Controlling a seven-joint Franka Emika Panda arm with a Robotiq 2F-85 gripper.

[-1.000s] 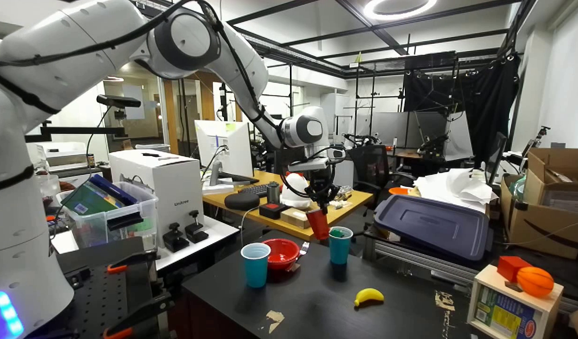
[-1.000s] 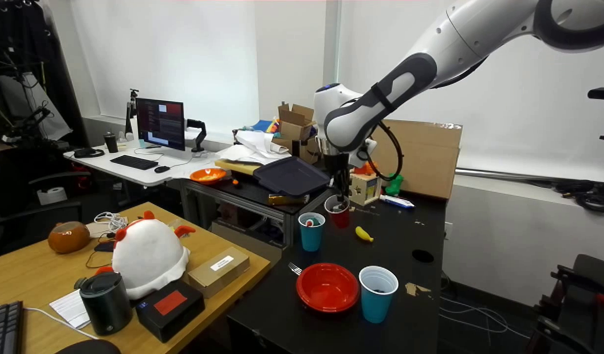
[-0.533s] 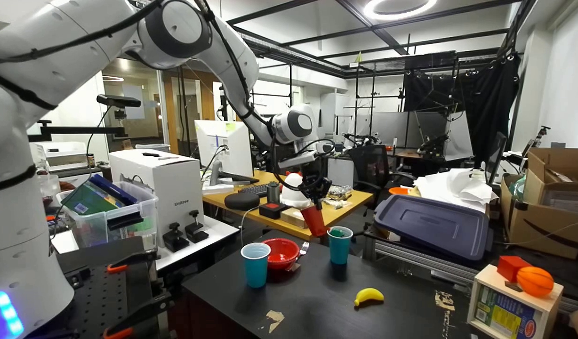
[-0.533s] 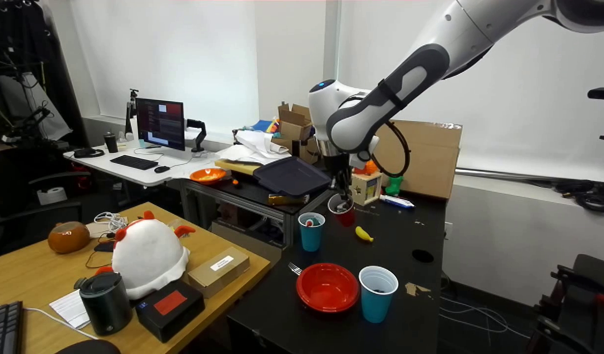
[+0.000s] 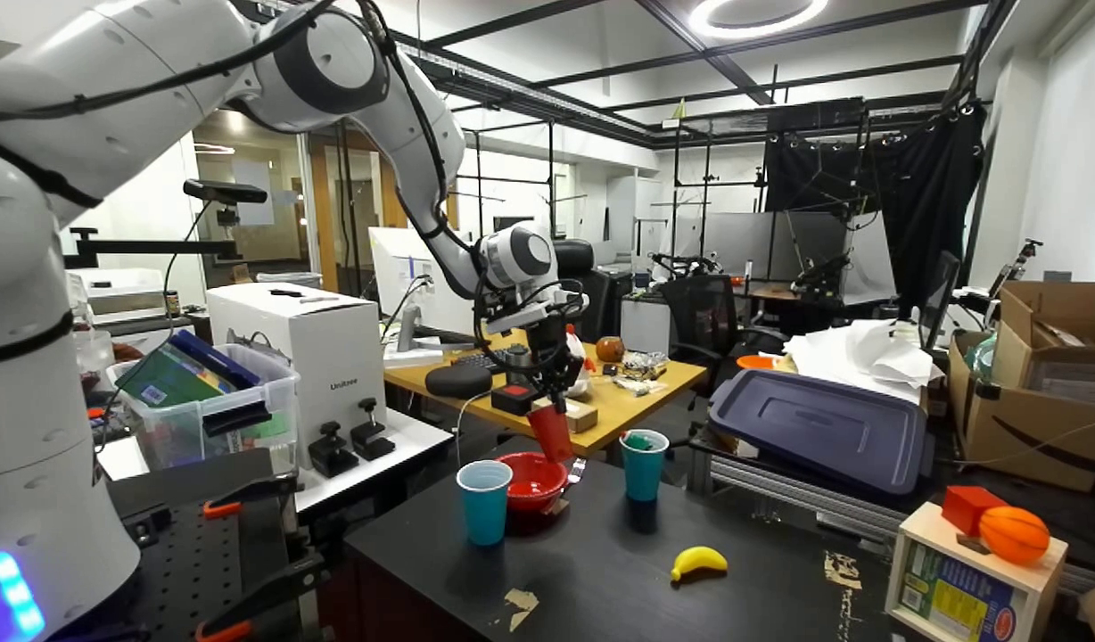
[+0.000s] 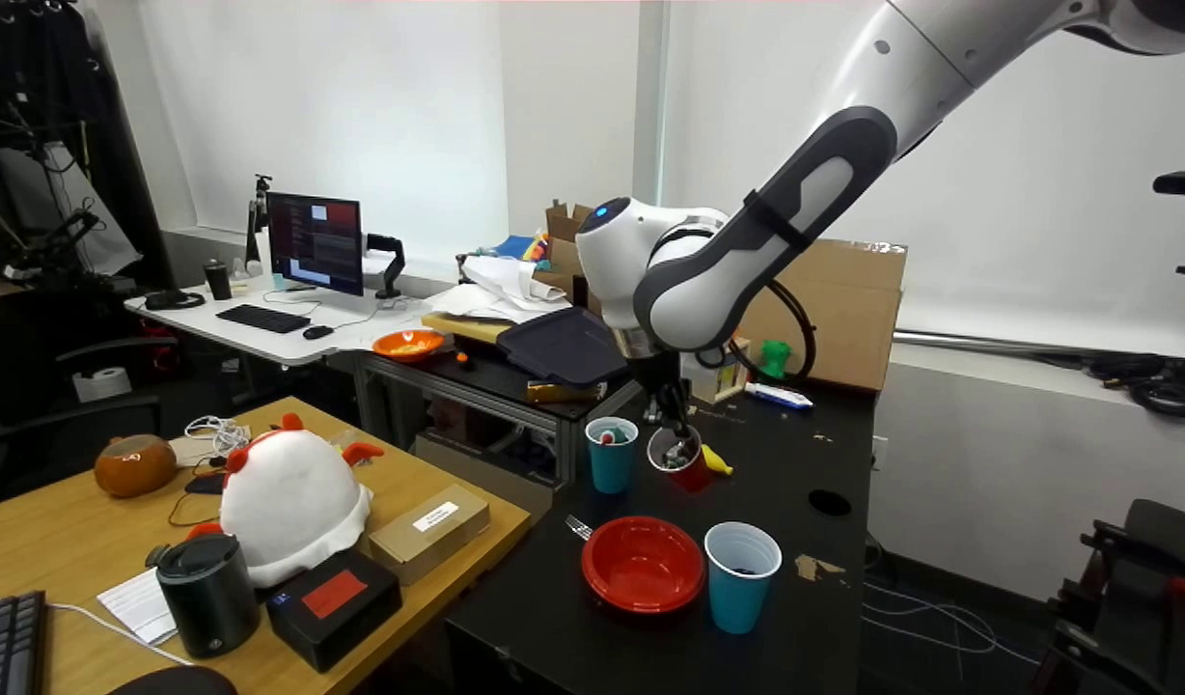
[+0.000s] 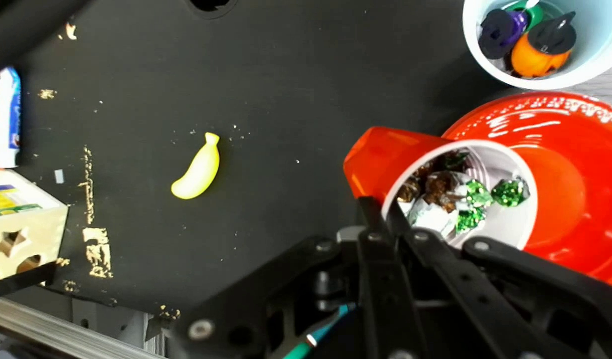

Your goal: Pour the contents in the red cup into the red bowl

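Note:
The red cup (image 5: 552, 432) hangs tilted in the air, near the red bowl (image 5: 537, 477). My gripper (image 5: 558, 401) is shut on the cup's rim; in the wrist view the gripper (image 7: 381, 201) has one finger outside and one inside the wall. The cup (image 7: 381, 154) lies with its mouth towards the bowl (image 7: 602, 184) in the wrist view. Shiny wrapped pieces (image 7: 438, 192), green, brown and silver, are inside the cup. In an exterior view the cup (image 6: 693, 475) is beyond the bowl (image 6: 644, 565), whose visible inside holds nothing.
A teal cup (image 6: 742, 579) stands right beside the bowl. Another teal cup (image 6: 612, 454) holding toys stands farther off. A fork (image 6: 579, 527) lies by the bowl. A yellow banana (image 7: 199, 172) and a wooden shape box (image 7: 27, 224) are on the black table.
The arm has carried the red cup away from the teal cup with toys and towards the red bowl, a little lower. The cup stays gripped and tilted; the bowl and teal cups have not moved.

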